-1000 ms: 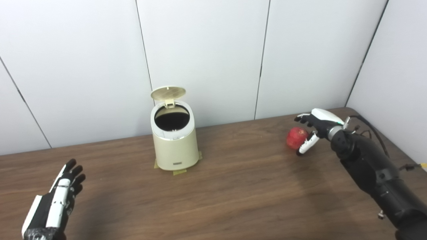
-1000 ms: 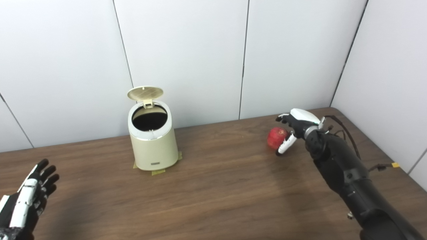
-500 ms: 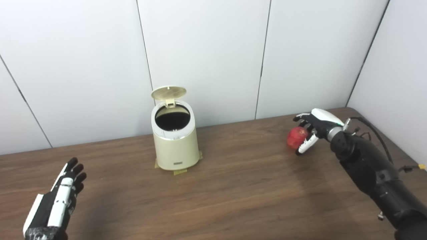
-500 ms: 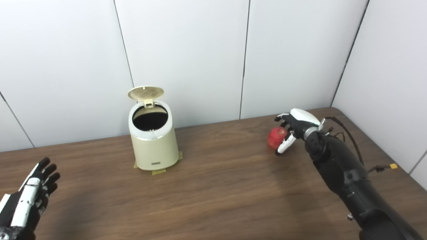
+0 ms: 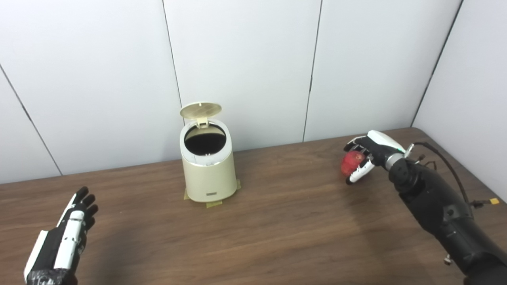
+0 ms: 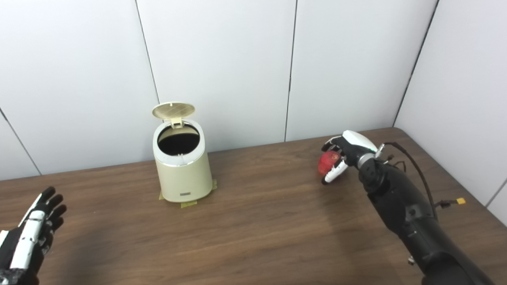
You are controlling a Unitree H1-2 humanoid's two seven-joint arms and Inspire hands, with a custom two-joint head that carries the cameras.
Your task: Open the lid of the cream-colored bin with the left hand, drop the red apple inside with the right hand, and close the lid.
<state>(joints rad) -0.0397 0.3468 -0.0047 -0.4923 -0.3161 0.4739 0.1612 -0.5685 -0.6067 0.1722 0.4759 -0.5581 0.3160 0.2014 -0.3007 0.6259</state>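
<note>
The cream-colored bin [image 5: 208,174] stands at the back of the wooden table [image 5: 277,229], left of centre. Its round lid [image 5: 200,111] is tipped up on the rear hinge, so the dark inside [image 5: 204,139] shows. The red apple [image 5: 351,163] is at the far right of the table, well apart from the bin. My right hand [image 5: 370,152] is closing on it, fingers curled over the top and thumb under the front. My left hand [image 5: 63,241] hovers open over the near left corner, fingers spread, far from the bin.
Patches of tape [image 5: 214,204] show under the bin's base. White wall panels [image 5: 245,67] rise close behind the table and along its right side. A thin cable [image 5: 447,162] loops off my right forearm near the table's right edge.
My right hand's fingers have closed further around the apple and the apple is still in the same spot. The left hand has stayed at about the same height. Bin and lid are unchanged.
</note>
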